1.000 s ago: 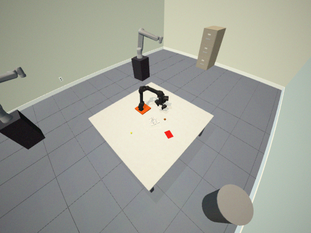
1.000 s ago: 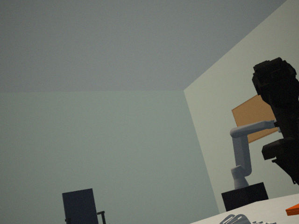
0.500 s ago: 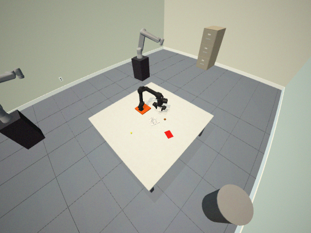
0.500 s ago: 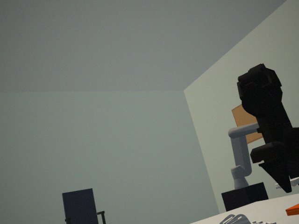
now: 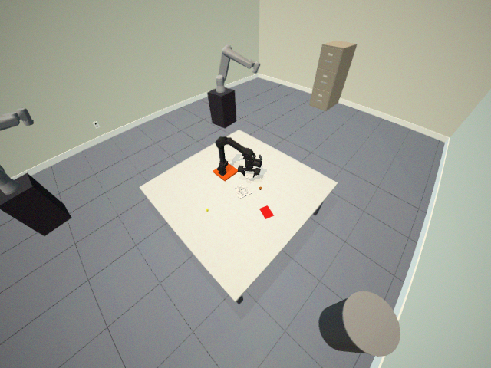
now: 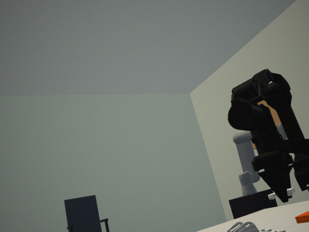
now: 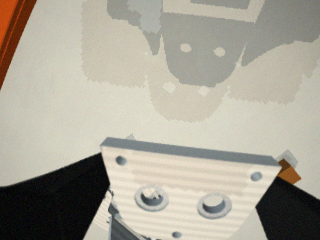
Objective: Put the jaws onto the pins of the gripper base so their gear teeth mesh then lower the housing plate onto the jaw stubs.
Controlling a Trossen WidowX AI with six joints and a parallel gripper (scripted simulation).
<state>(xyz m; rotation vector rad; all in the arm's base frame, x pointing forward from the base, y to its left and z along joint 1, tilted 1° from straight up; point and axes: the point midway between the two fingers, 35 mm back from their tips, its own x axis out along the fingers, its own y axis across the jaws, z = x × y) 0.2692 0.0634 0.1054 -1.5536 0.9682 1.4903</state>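
The white housing plate is held above the table, with two large round holes and smaller corner holes facing the wrist camera. My gripper is shut on it, one black finger at each side edge. The gripper base with the jaws lies on the table, beyond the held plate from the arm's base. In the wrist view a grey jaw shows only partly behind the plate's lower left. The pins, and whether the gear teeth mesh, cannot be made out.
The arm stands on an orange base plate. A small brown block lies near the gripper base. A red square and a tiny yellow object lie farther out on the table.
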